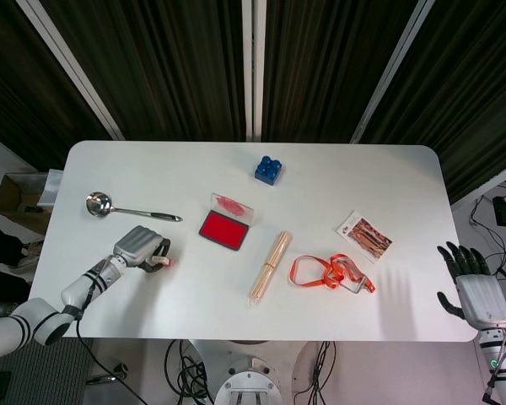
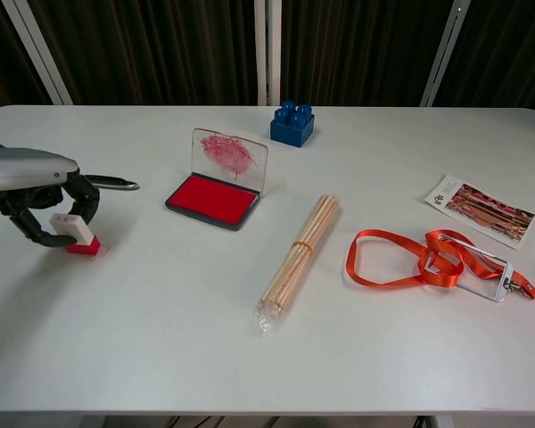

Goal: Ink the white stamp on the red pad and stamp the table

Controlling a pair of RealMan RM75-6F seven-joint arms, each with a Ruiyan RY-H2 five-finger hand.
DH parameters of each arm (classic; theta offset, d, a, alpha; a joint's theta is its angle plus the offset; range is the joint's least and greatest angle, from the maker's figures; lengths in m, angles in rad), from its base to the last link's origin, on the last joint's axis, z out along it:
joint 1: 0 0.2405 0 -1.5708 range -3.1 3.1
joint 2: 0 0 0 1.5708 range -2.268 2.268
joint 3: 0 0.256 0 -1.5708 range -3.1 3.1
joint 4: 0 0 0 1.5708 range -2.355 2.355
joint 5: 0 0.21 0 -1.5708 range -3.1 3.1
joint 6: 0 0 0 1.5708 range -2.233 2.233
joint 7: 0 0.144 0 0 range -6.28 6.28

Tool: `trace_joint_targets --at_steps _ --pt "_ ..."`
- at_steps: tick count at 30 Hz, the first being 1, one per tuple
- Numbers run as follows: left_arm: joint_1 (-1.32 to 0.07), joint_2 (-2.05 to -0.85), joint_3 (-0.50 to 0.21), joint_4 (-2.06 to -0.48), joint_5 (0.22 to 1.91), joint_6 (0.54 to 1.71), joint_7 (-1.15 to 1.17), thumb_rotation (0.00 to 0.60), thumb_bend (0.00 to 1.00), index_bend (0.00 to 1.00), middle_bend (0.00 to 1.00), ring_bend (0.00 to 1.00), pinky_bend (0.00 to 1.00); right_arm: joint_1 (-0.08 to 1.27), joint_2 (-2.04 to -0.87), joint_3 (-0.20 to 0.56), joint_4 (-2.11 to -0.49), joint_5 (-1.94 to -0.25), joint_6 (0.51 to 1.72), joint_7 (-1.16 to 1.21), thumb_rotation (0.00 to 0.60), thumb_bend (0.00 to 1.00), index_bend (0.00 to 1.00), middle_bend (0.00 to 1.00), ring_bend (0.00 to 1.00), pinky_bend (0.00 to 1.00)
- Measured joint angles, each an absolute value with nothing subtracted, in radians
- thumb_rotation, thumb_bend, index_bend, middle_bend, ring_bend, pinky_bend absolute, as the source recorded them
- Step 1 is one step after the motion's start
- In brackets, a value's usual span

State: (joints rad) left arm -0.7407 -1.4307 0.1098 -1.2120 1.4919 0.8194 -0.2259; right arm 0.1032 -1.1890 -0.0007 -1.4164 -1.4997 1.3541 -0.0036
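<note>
My left hand [image 1: 140, 247] [image 2: 31, 187] grips the white stamp [image 2: 74, 231] [image 1: 162, 261] and holds its red base down on the white table [image 1: 236, 283] at the front left. The red ink pad [image 1: 225, 229] [image 2: 211, 199] lies open toward the middle, its clear lid [image 2: 229, 153] upright and smeared with red ink. It sits well to the right of the stamp. My right hand [image 1: 476, 287] hangs off the table's right front corner with its fingers apart and nothing in it; the chest view does not show it.
A metal ladle [image 1: 126, 208] lies behind my left hand. A bundle of wooden sticks [image 1: 270, 266] [image 2: 300, 248], an orange lanyard [image 1: 329, 273] [image 2: 428, 259], a printed card [image 1: 364, 235] [image 2: 480, 209] and a blue brick [image 1: 268, 170] [image 2: 292, 123] lie to the right.
</note>
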Motion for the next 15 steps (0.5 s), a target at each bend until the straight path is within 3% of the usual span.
trace_joint_targets --at_steps 15 --pt "-0.741 -1.439 0.111 -1.187 1.524 0.795 -0.259 0.600 0.37 0.52 0.50 0.91 0.99 0.105 -1.187 0.000 -1.421 -1.490 1.343 -0.012 0.600 0.23 0.00 0.00 0.00 0.00"
